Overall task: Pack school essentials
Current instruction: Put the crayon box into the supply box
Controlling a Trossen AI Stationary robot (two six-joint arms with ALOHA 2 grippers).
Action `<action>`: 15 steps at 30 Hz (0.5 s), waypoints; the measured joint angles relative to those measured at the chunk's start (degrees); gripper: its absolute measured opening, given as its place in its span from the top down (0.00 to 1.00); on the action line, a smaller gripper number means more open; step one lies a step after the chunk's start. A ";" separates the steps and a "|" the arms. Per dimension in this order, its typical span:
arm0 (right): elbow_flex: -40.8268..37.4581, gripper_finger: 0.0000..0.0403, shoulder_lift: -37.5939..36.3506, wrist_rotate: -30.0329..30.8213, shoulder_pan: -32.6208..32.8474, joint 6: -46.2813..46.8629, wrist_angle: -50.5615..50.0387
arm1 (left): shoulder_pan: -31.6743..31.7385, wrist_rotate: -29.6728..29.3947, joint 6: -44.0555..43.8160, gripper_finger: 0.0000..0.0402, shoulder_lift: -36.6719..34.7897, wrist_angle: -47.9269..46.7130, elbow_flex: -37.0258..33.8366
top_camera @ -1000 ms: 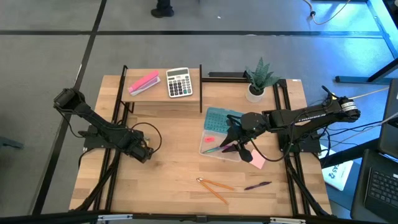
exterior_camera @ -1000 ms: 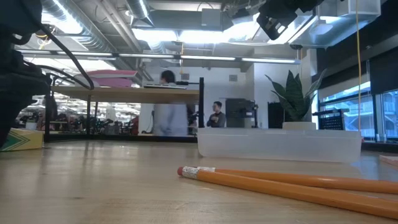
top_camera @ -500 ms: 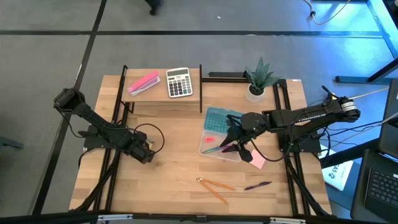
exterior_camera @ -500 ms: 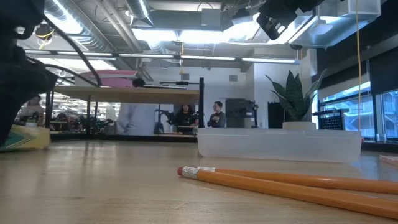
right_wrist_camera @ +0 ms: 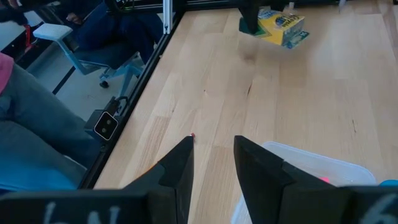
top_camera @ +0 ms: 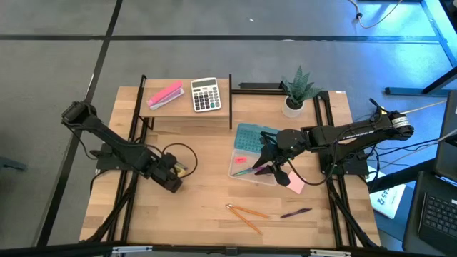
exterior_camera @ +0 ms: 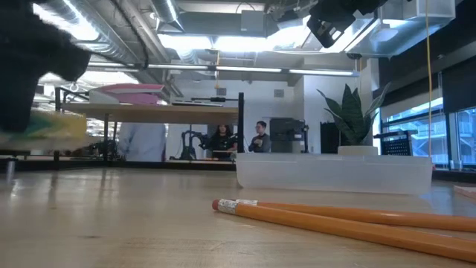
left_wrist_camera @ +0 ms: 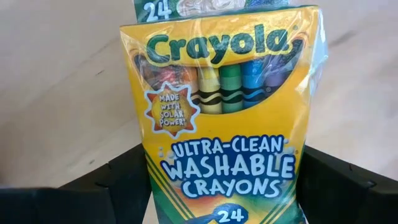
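My left gripper [top_camera: 175,177] is shut on the yellow-green crayon box [left_wrist_camera: 224,124], which hangs blurred above the tabletop in the low view [exterior_camera: 52,126]. My right gripper [top_camera: 273,163] hovers open over the clear tray [top_camera: 246,170], touching nothing; its fingers [right_wrist_camera: 180,165] stand above the tray's near rim [right_wrist_camera: 305,168]. Purple-handled scissors [top_camera: 263,170] and a tiny red eraser [top_camera: 241,158] lie in the tray. The pink notepad [top_camera: 294,184] rests flat beside the tray. Two orange pencils [top_camera: 246,214] and a purple pen [top_camera: 295,213] lie on the table near its front edge. My left gripper pinches the crayon box between its two fingers [left_wrist_camera: 118,186], one on each narrow side, at the end printed with "24" [left_wrist_camera: 227,214]. The fingers come nearly straight down from above. The box is lifted clear of the table.
A raised shelf at the far left holds the grey calculator [top_camera: 206,94] and the elongated pink block [top_camera: 164,95]. A potted plant [top_camera: 296,93] stands at the far right. The teal lid [top_camera: 250,134] lies behind the tray. Bare wood stretches between box and tray.
My left gripper has moved toward the table's right and slightly nearer, and has risen. The crayon box, which rested on the table a second ago, is now lifted clear. My right arm has kept still.
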 joint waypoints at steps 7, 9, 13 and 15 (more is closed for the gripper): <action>0.00 0.71 0.00 0.02 0.01 -0.93 0.02 | 1.39 -0.42 6.15 0.21 0.01 0.06 5.56; 0.00 0.71 0.00 0.01 0.00 -2.49 0.01 | 2.27 -0.69 7.91 0.21 0.00 0.01 6.91; 0.00 0.71 0.00 0.01 0.01 -2.84 0.02 | 4.25 -1.12 11.69 0.22 0.00 0.14 9.23; 0.00 0.71 0.00 -0.02 0.01 0.62 -0.06 | 5.31 -1.21 13.60 0.23 0.00 0.68 10.13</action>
